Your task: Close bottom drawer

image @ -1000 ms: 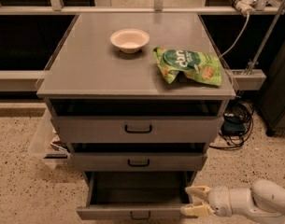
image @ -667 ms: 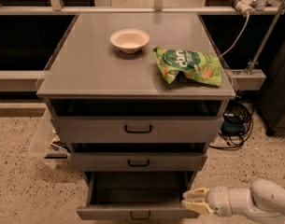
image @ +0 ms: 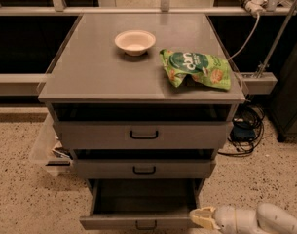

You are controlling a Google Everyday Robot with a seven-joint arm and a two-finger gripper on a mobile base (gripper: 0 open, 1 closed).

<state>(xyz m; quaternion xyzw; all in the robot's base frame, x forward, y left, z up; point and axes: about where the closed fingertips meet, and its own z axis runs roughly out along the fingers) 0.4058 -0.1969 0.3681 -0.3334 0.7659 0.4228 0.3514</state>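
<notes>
Bottom drawer (image: 114,222), flat grey metal, sits pulled out, lowest of three. Cream tool (image: 202,217) is just beside its front right corner; it's shut, not spread. Round bowl (image: 135,41) & crinkly green bag (image: 196,68) on counter (image: 89,72).

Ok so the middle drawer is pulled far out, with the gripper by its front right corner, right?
No. The camera view shows the bottom drawer pulled far out, not the middle drawer, with the gripper by its front right corner.
</notes>
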